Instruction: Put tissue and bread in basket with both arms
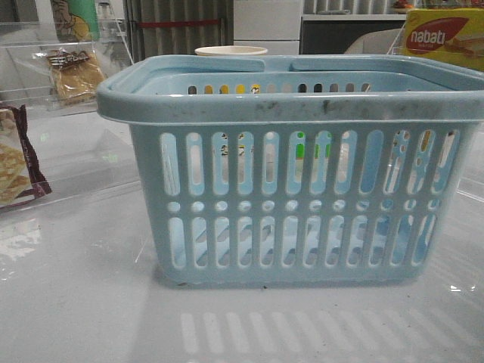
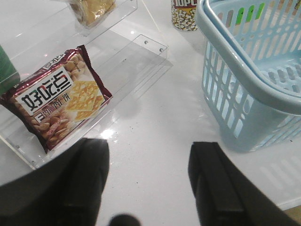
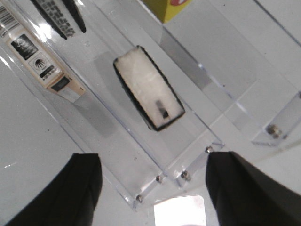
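Observation:
The light-blue slotted basket fills the middle of the front view and shows in the left wrist view. The bread packet stands on a clear shelf at the back left; its lower edge shows in the left wrist view. A white oblong pack with a dark rim, apparently the tissue, lies on a clear shelf in the right wrist view. My left gripper is open and empty over bare table, left of the basket. My right gripper is open and empty, short of the tissue. Neither gripper shows in the front view.
A maroon cracker packet lies on the clear acrylic shelf at the left, also in the front view. A popcorn can stands behind the basket. A yellow Nabati box is at the back right. A beige barcoded pack lies beside the tissue.

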You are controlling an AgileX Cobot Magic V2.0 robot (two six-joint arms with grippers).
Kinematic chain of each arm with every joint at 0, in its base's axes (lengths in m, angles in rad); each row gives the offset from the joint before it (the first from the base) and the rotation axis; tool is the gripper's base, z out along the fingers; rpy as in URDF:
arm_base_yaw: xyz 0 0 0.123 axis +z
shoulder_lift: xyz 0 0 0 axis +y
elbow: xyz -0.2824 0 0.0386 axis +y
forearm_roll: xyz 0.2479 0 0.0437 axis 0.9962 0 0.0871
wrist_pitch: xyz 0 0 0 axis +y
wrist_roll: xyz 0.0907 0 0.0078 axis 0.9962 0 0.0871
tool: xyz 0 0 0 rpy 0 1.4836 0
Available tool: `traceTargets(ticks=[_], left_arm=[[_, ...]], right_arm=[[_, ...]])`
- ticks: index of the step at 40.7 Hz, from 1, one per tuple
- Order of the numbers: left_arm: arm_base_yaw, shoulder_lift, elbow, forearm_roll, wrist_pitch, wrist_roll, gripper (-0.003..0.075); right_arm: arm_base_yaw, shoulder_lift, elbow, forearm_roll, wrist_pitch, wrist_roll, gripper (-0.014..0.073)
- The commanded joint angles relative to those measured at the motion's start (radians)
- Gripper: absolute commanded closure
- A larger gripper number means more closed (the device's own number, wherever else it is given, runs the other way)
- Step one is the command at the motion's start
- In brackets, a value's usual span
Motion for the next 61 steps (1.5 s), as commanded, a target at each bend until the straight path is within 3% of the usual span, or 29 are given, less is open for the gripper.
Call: traceTargets(ticks=[1, 25, 30, 35, 38, 52, 61], left_arm=[[-0.007, 0.007, -0.028, -0.01, -0.075, -0.01, 0.0288], [-0.007, 0.007, -0.028, -0.01, -0.075, -0.01, 0.0288], [-0.007, 0.007, -0.028, -0.01, -0.075, -0.01, 0.0288], [-0.007, 0.007, -0.028, -0.01, -0.075, -0.01, 0.0288], [-0.007, 0.007, -0.028, -0.01, -0.075, -0.01, 0.0288], [-0.007, 0.007, -0.028, -0.01, -0.075, -0.01, 0.0288], [-0.007, 0.007, -0.028, -0.01, -0.075, -0.01, 0.0288]], right_arm=[[-0.004, -0.018, -0.051, -0.006, -0.065, -0.014, 0.0022], [-0.004, 0.063, -0.064, 0.0, -0.177, -0.015, 0.0025], [-0.004, 0.07, -0.064, 0.0, -0.177, -0.015, 0.0113], [-0.004, 0.071, -0.064, 0.0, -0.177, -0.015, 0.031], [-0.004, 0.065, -0.064, 0.0, -0.17, -0.015, 0.0378], [0.021, -0.087, -0.064, 0.033, -0.09, -0.015, 0.0396], [0.132, -0.25, -0.064, 0.04, -0.049, -0.015, 0.0396]])
